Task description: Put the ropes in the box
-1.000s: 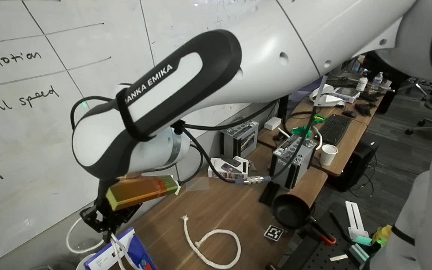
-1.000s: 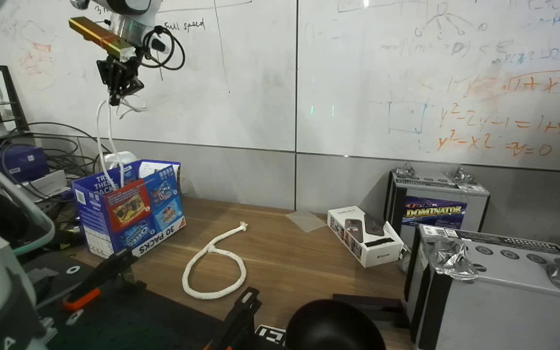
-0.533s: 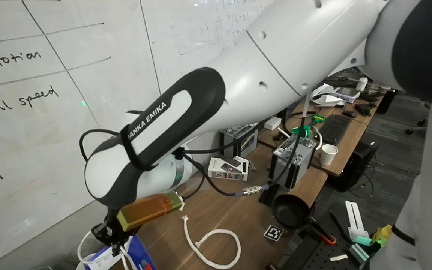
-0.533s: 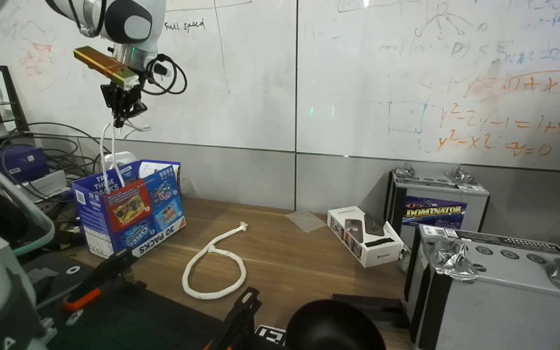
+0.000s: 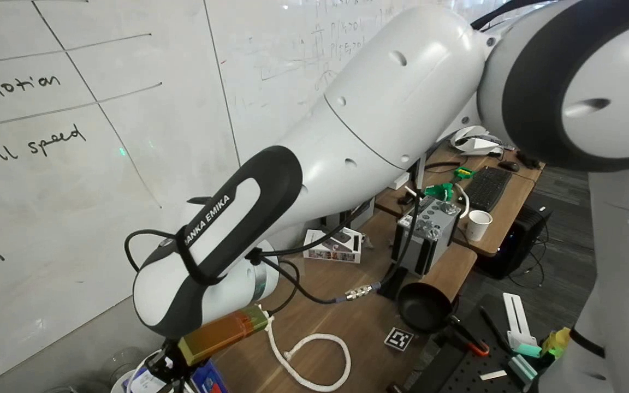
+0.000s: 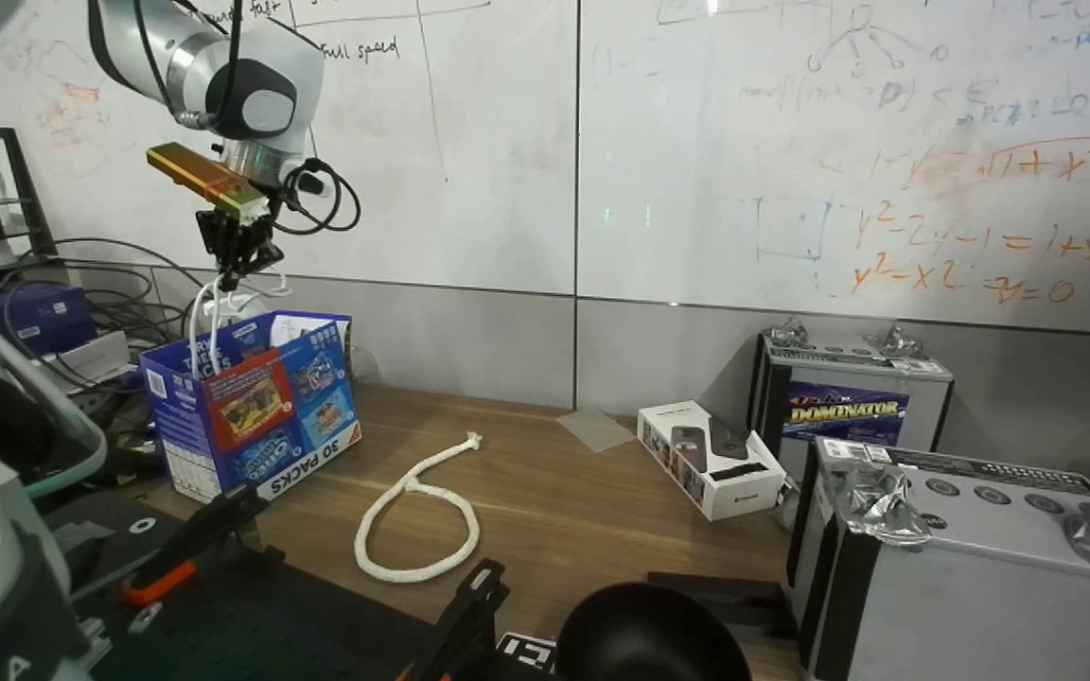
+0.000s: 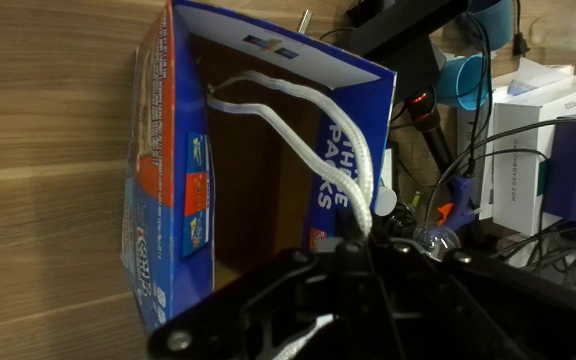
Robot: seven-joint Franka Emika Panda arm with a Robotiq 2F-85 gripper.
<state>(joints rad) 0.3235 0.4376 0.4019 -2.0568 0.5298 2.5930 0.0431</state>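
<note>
A white rope [image 7: 362, 155] is clamped in the pincer [image 6: 228, 282] above an open blue box [image 6: 266, 407] | two of its strands are hung inside the box walls, another length is glimpsed behind the pincer | a second white rope [image 6: 405, 574] is spread in a loop on the worktop [image 6: 545, 492], apart from the box

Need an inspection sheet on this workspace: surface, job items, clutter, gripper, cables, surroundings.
Surface: wooden table.
Job's things: blue box upright, open-topped; held rope hangs partly inside it; loose rope lies looped on the table.
Clutter: black pan, small white box, two grey cases.
Gripper: shut on the held rope, higher than the box rim.
Cables: black cable with metal connector hangs along the arm; tangled cables near the box.
Surroundings: whiteboard with writing; paper cup and keyboard beyond.
</note>
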